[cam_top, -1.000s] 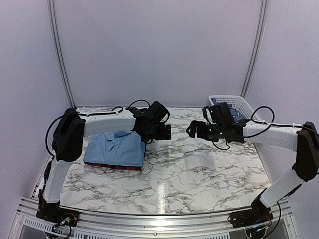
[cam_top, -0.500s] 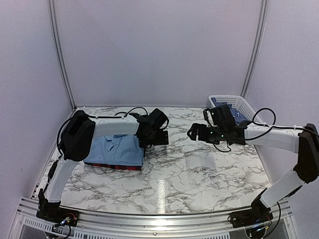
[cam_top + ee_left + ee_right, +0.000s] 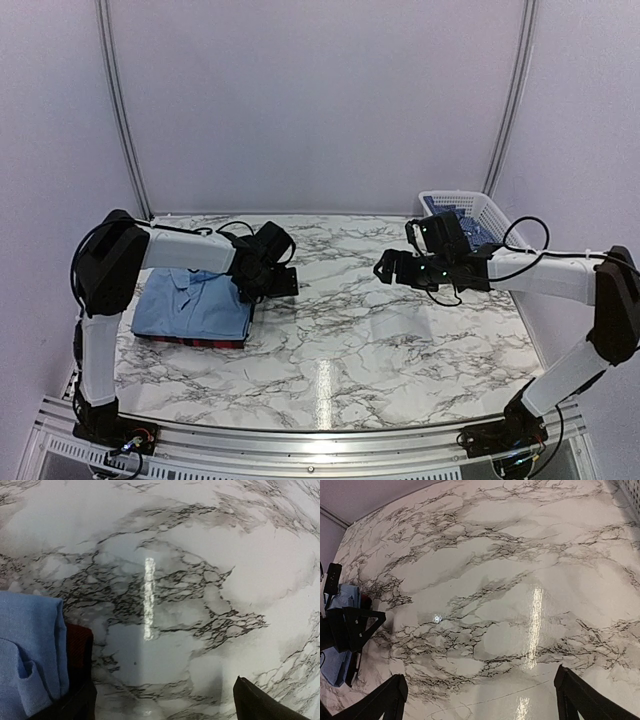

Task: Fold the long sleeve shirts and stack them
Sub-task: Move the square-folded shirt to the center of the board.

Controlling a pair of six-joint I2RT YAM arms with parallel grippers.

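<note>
A lab test cell: plain white panel walls enclosing a marble-patterned table.

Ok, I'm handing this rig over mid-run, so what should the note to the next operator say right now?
Left gripper: open, empty, at the right edge of the light blue shirt.
Right gripper: open, empty, hovering right of centre.
Shirts: blue one folded, lying on the plaid shirt, at the left of the table.
Done: both look folded and stacked.
Left: probably only pushing the stack further left and pulling the arms back. The basket holds something blue, unclear what.
</note>
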